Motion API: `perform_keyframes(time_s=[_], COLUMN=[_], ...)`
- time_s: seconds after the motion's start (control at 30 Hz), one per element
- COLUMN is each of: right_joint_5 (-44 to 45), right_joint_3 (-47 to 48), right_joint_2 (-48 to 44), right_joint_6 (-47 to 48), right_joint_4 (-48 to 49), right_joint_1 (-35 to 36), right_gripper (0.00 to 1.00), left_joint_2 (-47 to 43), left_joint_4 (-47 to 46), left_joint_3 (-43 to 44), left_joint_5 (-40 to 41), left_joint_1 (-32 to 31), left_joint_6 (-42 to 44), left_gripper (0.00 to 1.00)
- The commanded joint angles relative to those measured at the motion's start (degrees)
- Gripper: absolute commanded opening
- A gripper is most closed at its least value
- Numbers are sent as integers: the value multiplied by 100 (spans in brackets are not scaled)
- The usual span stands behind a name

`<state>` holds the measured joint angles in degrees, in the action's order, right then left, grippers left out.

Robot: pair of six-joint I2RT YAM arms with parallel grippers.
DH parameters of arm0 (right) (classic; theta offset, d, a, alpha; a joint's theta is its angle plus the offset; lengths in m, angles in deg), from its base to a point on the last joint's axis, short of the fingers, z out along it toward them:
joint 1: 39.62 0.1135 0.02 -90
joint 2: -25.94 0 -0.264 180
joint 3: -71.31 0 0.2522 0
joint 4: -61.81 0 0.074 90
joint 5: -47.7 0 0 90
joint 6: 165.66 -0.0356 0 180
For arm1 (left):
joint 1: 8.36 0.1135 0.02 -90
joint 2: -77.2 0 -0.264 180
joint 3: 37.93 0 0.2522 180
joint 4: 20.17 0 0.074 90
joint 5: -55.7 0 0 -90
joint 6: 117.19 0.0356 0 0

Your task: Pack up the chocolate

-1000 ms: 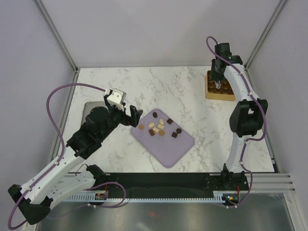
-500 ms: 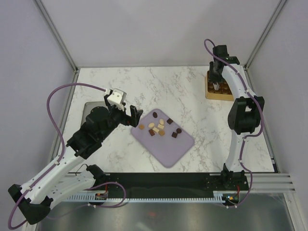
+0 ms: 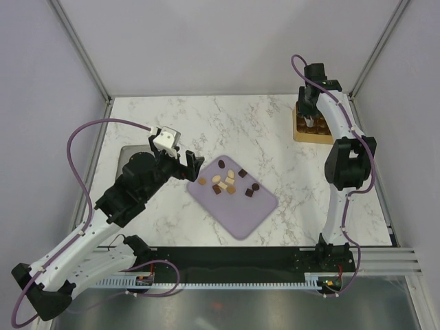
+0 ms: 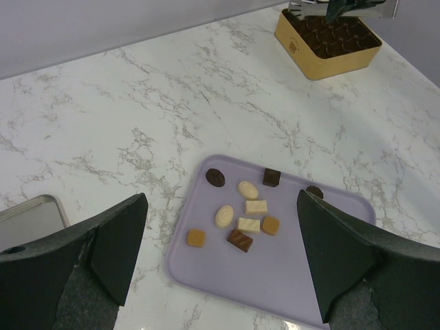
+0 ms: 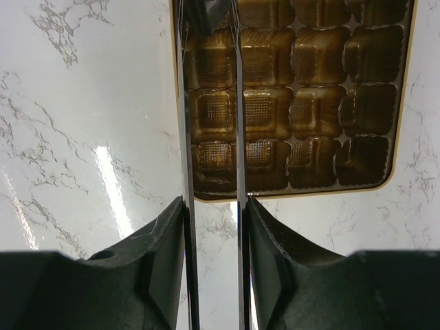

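The chocolate [image 4: 256,206] lies loose on the lilac mat [image 3: 240,216] at the middle of the table [image 3: 172,117]. The gold tray [image 4: 316,65] sits well apart, at about 2 o'clock from the mat.

Your left claw [image 3: 187,165] hangs fully released over the mat's 10 o'clock corner, holding nothing. Your right claw [image 5: 210,137] is over the tray with its thin blades partly apart. The tips run out of view, so you cannot tell whether a piece is pinched there.

Expect the pieces to be very light, rigid, smooth and easy to scuff. They are likely to skate on the mat or pop out under a hard squeeze. Take the squarish ones across two flat sides, low down. Take the ovals across the short axis. The outliers at the mat's 9 and 12 o'clock look easier than the crowded middle.

The left wrist view shows:
- four cream pieces, two oval and two rectangular
- two caramel pieces
- four dark pieces

The overhead view hints at one more dark piece at the group's 3 o'clock, too small to confirm. There is one mat and two trays, the gold one and a grey one at the left.
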<state>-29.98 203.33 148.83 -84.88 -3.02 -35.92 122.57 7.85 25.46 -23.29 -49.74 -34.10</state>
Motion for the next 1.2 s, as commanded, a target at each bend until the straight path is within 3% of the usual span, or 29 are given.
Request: perform_keyframes(time_s=[0.0, 0.37, 0.63, 0.87, 0.97, 1.17], right_joint_5=[51, 69, -194, -590, -607, -538], right_joint_3=[338, 426, 400, -1372, -2742, -4097], right_joint_2=[68, 42, -362, -1986, -2802, -3982], right_joint_6=[77, 78, -124, -309, -353, -651], right_joint_4=[132, 124, -78, 69, 316, 317], right_joint_1=[-36, -45, -10, 472, 1052, 2291], right_gripper=[46, 54, 51, 48, 48, 48], left_joint_2=[-45, -45, 7, -54, -63, -81], left_joint_4=[-125, -125, -125, -160, -143, -143], left_joint_3=[56, 47, 47, 30, 38, 3], left_joint_5=[68, 77, 95, 350, 306, 419], left_joint_1=[-27, -27, -36, -27, -27, -27], left_joint_6=[226, 226, 217, 287, 305, 323], left_gripper=[97, 97, 97, 97, 97, 97])
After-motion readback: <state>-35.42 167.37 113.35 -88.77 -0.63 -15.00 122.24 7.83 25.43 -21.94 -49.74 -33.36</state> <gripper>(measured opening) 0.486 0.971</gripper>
